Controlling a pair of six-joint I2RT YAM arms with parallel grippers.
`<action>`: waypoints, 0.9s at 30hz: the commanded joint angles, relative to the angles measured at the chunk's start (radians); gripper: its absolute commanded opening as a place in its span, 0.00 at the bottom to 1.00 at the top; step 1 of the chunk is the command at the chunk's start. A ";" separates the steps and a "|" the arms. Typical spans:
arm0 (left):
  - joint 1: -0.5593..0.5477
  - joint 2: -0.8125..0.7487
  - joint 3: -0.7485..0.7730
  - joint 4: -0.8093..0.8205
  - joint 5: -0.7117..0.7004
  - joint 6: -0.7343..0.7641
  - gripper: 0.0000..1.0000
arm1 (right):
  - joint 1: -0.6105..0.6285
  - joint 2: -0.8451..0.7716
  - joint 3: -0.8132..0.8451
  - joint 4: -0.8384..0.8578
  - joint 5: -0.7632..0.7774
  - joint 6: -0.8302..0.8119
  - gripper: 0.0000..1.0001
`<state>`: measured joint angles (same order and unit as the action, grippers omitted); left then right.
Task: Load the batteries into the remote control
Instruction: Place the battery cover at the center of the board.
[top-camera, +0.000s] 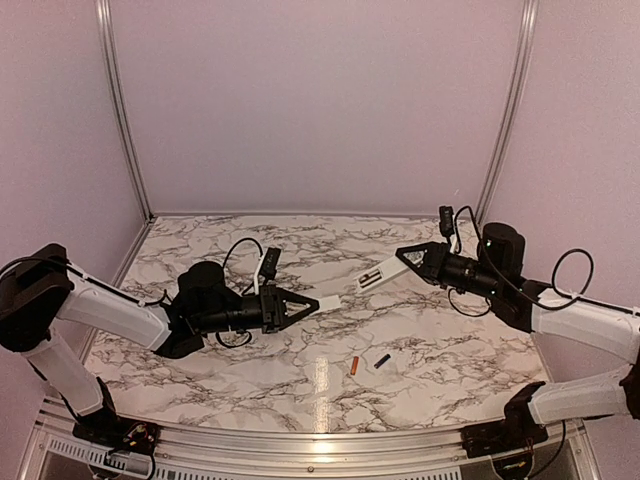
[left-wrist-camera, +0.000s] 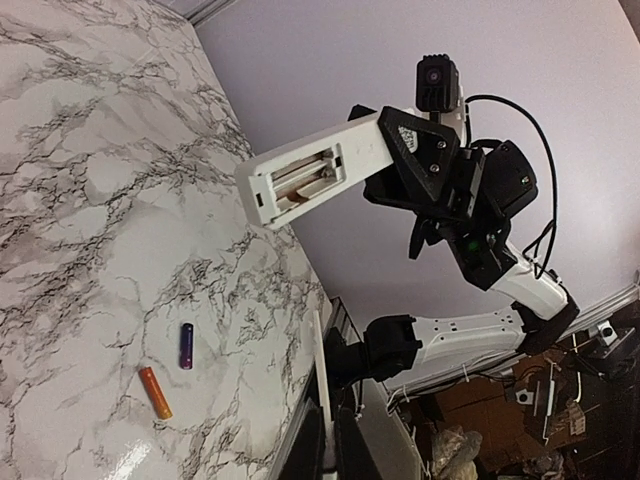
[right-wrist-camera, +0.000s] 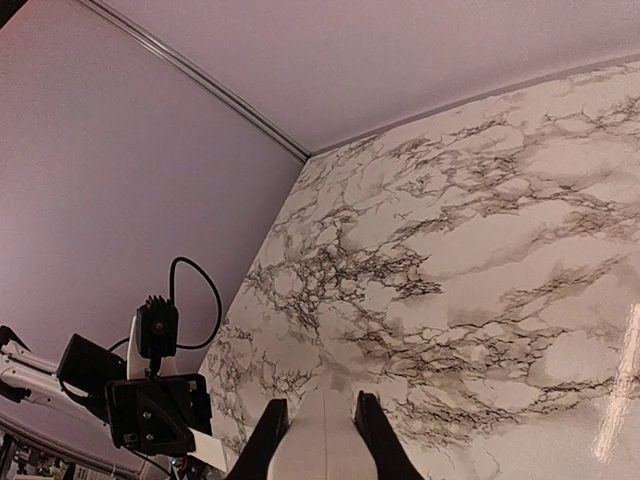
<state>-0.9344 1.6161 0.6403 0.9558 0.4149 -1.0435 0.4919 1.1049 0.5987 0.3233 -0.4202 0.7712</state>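
White plastic held aloft: the remote control (left-wrist-camera: 300, 180) is clamped at one end between the closed fingers of the right gripper (top-camera: 403, 262), above the marble table (top-camera: 300, 238). Its open battery bay faces the left gripper (top-camera: 308, 303), which is pinched tight on a small white piece (top-camera: 328, 299), probably the bay's cover. Nearer the arm bases than the remote, the orange battery (top-camera: 354, 366) and black battery (top-camera: 382, 360) lie just beside each other; I reckon the left should park that piece away from the remote, then take one cell mid-body and line it up with the bay.
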 joint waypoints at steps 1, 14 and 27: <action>0.009 -0.054 -0.043 -0.230 -0.041 0.070 0.00 | -0.045 -0.051 -0.008 -0.050 -0.037 -0.035 0.00; 0.034 0.136 -0.071 -0.202 0.038 -0.017 0.00 | -0.068 -0.059 -0.042 -0.020 -0.108 -0.019 0.00; 0.076 0.192 -0.115 -0.200 0.025 -0.061 0.37 | -0.070 -0.053 -0.055 0.008 -0.127 -0.009 0.00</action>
<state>-0.8761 1.7973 0.5518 0.7425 0.4446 -1.1004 0.4335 1.0534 0.5480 0.2966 -0.5297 0.7547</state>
